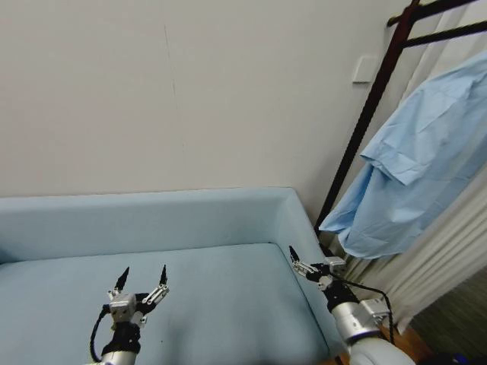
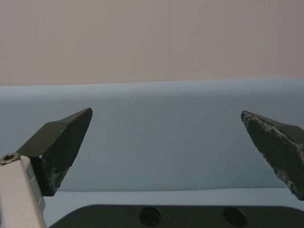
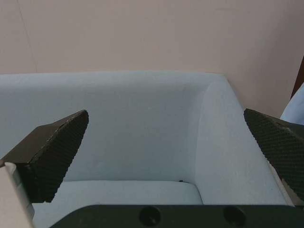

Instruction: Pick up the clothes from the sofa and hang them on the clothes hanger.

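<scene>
Silver-grey arms [image 1: 356,325], black cables [image 1: 94,336], left gripper [image 1: 144,271] and right gripper [image 1: 313,256] with 2 pointed black fingers [image 3: 52,152] each.

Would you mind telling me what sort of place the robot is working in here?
Probably a home living room: a light blue upholstered sofa against a plain wall, a dark clothes rack with a pale blue shirt draped on it, and white curtains beside it.

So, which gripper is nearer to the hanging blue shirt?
The right gripper, at the sofa's armrest near the shirt; the left gripper is over the seat, farther off.
</scene>
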